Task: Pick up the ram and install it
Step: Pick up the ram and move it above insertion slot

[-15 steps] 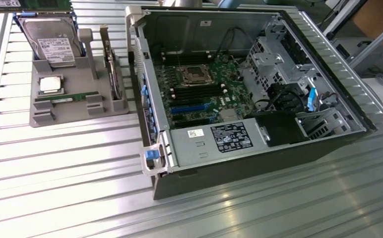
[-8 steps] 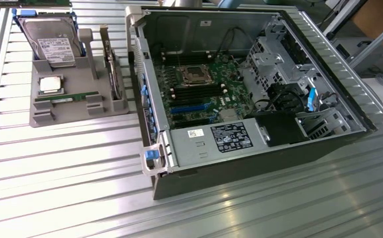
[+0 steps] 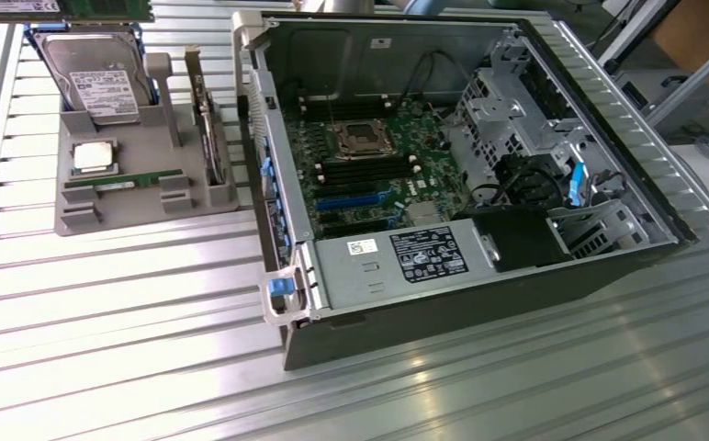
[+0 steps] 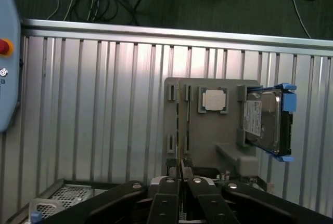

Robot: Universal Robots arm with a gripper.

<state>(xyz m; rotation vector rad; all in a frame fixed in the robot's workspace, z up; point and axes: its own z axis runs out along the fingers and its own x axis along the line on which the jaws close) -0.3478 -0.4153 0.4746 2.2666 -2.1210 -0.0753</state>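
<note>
ribbed metal table [image 4: 104, 104] carries a grey holder [image 4: 208, 135] well beyond the claw [image 4: 179, 171], whose jaws are pinched together on a ram stick. another ram [image 3: 116, 182] stands on edge there, ahead of the claw. best to keep the jaws shut on the held stick and carry it to the motherboard.

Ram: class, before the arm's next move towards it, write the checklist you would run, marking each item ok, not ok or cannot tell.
1. Ram seated in holder, next to processor: ok.
2. Nothing lying on top of ram: ok.
3. Fingers open to take it: not ok; they are shut on another ram.
4. Case open, motherboard exposed: ok.
5. Slots on motherboard free: cannot tell.
</note>
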